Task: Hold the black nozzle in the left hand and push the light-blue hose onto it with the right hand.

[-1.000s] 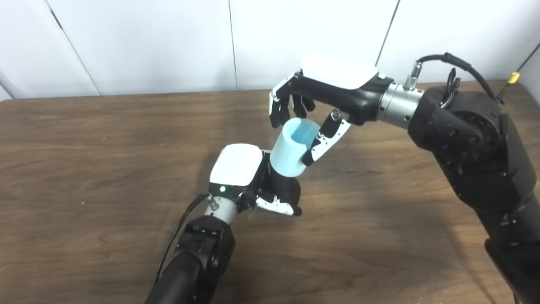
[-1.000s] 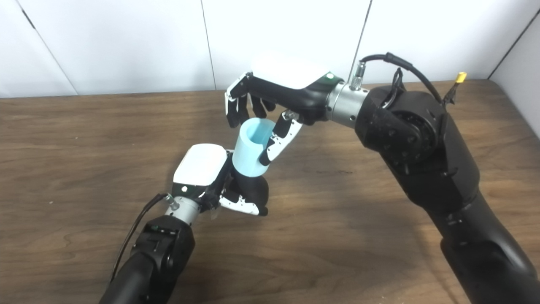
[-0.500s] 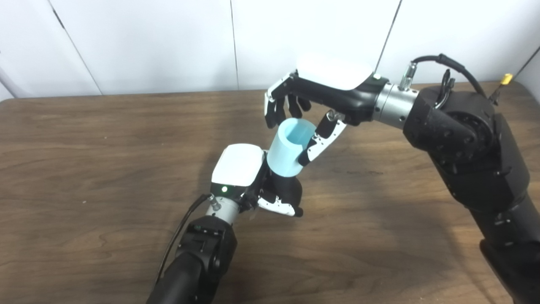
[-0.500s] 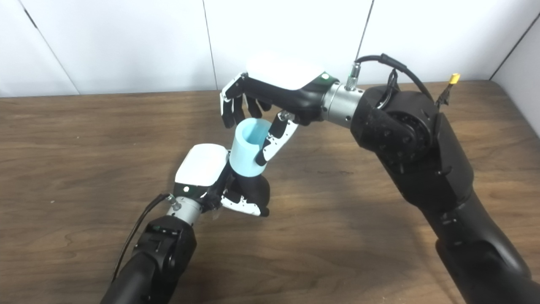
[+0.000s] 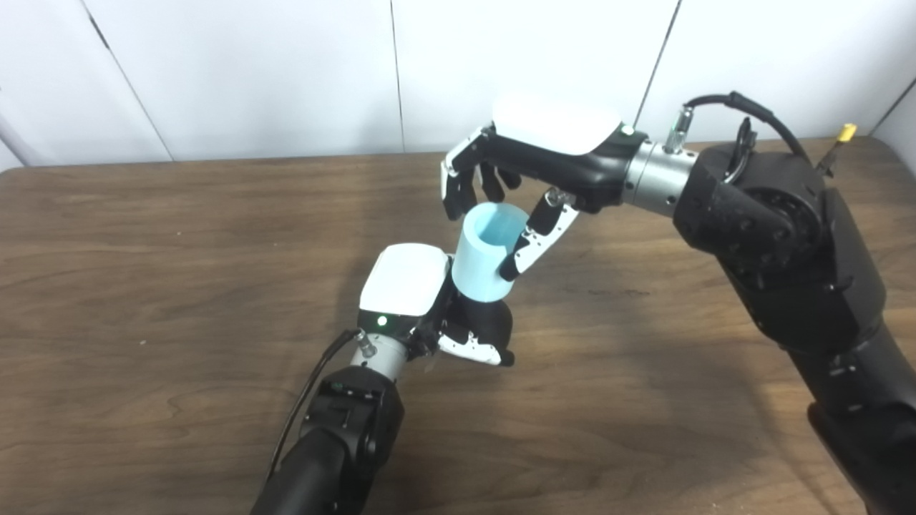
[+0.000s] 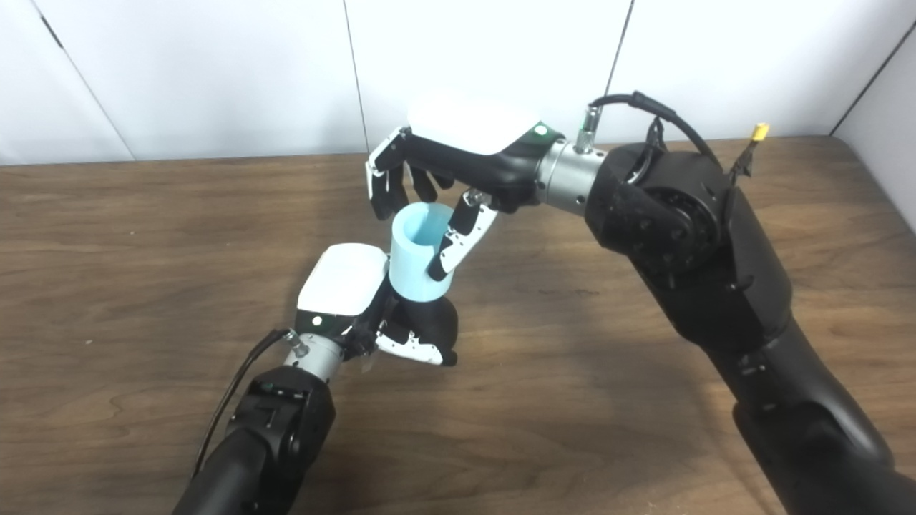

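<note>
Above the middle of the brown wooden table (image 5: 179, 236), the black nozzle (image 5: 486, 323) is clasped in the left hand (image 5: 429, 304), whose fingers are wrapped tightly round its lower body. The light-blue hose (image 5: 485, 252), a short, wide tube open at the top, is seated on the upper end of the nozzle and is tilted slightly, its open mouth leaning up and to the right. The hose is held near its rim by the right hand (image 5: 526, 168), which is lowered over it from the upper right: the thumb (image 5: 529, 242) is pressed against the near right wall of the tube, and the fingers (image 5: 458, 193) are curled down at its far left rim. Both hands are thus closed on their parts. White wall panels (image 5: 250, 71) are seen behind the table.
</note>
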Robot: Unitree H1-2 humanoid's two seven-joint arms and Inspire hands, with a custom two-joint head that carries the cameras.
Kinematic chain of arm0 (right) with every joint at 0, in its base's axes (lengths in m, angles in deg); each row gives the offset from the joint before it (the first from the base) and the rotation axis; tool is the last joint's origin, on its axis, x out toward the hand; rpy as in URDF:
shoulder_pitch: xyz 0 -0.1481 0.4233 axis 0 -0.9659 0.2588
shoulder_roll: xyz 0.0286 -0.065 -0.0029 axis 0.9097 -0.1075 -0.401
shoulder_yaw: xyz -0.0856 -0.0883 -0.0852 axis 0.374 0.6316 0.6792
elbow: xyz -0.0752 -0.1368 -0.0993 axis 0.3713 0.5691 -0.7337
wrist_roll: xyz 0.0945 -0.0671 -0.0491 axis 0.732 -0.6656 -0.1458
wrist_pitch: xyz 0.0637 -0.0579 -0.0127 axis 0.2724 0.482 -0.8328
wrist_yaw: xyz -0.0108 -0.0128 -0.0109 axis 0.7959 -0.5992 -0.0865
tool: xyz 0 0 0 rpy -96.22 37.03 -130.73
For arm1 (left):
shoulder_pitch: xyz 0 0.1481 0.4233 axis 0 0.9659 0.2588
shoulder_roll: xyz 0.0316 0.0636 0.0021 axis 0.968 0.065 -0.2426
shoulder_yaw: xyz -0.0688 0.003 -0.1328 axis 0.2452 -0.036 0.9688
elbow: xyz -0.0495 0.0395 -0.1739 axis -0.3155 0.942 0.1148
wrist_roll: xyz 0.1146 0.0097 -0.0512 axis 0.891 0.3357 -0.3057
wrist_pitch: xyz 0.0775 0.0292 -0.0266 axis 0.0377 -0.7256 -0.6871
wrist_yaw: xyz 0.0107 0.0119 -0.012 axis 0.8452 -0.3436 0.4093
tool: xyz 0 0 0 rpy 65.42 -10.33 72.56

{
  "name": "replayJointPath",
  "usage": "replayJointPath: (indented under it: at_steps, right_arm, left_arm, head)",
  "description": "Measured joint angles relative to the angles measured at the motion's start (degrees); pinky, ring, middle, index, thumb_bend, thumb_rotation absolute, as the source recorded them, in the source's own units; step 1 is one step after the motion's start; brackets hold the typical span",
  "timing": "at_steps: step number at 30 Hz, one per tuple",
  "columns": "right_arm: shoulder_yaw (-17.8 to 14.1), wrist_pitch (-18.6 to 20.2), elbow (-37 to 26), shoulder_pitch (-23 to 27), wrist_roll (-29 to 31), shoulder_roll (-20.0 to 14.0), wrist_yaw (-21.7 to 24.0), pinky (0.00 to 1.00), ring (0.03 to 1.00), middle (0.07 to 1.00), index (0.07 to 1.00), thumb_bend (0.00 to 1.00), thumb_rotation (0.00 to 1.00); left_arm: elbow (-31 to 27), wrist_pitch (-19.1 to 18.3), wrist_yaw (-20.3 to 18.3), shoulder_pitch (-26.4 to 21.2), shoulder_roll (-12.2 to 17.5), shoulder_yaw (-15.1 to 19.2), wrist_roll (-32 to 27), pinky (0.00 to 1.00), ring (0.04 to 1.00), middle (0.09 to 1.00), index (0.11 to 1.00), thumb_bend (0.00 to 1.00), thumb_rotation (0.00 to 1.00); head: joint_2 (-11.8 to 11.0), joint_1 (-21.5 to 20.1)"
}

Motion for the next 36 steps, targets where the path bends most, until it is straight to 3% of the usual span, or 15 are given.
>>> replayJointPath:
  at_steps: [12, 22, 30, 34, 36]
  right_arm:
    - [3.0, -2.22, 3.72, 4.22, 0.66, -0.5, 2.39, 0.28, 0.399, 0.528, 0.514, 0.49, 0.0]
    - [3.06, -1.56, 3.72, 4.62, 0.85, -0.55, 3.7, 0.27, 0.401, 0.523, 0.526, 0.49, 0.0]
    - [3.03, -0.95, 3.57, 4.31, 0.85, -0.55, 3.68, 0.38, 0.392, 0.506, 0.55, 0.5, 0.0]
    - [2.91, -0.66, 3.4, 4.21, 1.34, -0.73, 3.69, 0.32, 0.367, 0.485, 0.554, 0.51, 0.0]
    - [2.76, -0.89, 3.39, 4.13, 1.56, -0.8, 3.67, 0.34, 0.413, 0.471, 0.531, 0.52, 0.0]
  left_arm:
    - [-0.22, -0.08, -0.67, 0.0, -0.01, -0.02, 0.31, 0.53, 0.549, 0.52, 0.437, 0.5, 0.0]
    - [-0.22, -0.08, -0.68, 0.02, -0.04, -0.03, 0.3, 0.53, 0.548, 0.518, 0.439, 0.5, 0.0]
    - [-0.27, -0.07, -0.87, 0.03, -0.29, -0.04, 0.34, 0.53, 0.547, 0.519, 0.437, 0.5, 0.0]
    - [-0.27, -0.07, -1.08, 0.06, -0.47, -0.1, 0.34, 0.52, 0.548, 0.518, 0.438, 0.5, 0.0]
    - [-0.27, -0.07, -1.11, 0.06, -0.63, -0.08, 0.34, 0.52, 0.548, 0.518, 0.438, 0.5, 0.0]
  head:
    - [0.44, -0.44]
    - [0.44, -0.35]
    - [0.53, -0.35]
    - [0.53, -0.35]
    - [0.53, -0.35]
